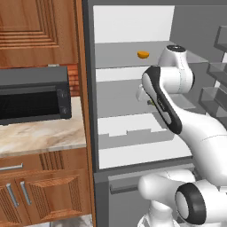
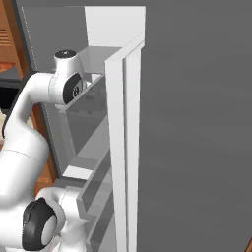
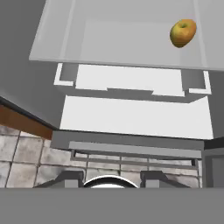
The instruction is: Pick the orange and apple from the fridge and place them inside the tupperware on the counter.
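The arm is reaching into the fridge (image 1: 133, 95), gripper (image 3: 111, 175) empty and spread. The apple (image 3: 183, 33) is sitting ahead, off to one side on a shelf (image 3: 109, 43); the orange (image 1: 142, 54) is waiting a shelf higher. Next: centre over the apple.

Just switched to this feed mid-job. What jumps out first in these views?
The fridge stands wide open with the white arm reaching in. A bright orange sits alone on an upper shelf, just left of the arm's wrist. In the hand view a yellowish apple lies on a translucent shelf toward the upper right. The black microwave sits on the counter to the fridge's left.
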You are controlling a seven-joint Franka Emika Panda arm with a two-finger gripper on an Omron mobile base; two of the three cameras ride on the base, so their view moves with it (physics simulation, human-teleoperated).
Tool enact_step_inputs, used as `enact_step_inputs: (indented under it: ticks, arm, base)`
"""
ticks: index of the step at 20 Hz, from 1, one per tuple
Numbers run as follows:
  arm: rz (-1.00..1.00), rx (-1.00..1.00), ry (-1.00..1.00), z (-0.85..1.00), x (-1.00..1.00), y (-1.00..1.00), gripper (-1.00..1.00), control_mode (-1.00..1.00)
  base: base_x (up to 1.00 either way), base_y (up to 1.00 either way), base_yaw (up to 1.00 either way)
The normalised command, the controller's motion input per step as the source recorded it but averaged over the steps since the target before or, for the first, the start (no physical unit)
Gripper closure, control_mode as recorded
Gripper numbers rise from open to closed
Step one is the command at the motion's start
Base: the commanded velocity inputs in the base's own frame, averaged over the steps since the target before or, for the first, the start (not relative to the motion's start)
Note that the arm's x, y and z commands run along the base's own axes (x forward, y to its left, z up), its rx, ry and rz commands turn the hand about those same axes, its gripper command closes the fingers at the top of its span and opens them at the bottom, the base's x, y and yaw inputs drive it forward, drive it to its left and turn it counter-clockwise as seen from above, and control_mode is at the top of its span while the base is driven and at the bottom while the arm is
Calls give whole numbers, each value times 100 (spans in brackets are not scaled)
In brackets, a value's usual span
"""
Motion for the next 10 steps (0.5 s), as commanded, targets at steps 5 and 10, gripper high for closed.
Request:
enact_step_inputs:
  ticks: [5,10]
  arm:
    - [0,0,-11,0,-29,0,-100,-100]
    - [0,0,-35,12,-54,-3,-100,-100]
  base:
    - [0,0,0]
    - [0,0,0]
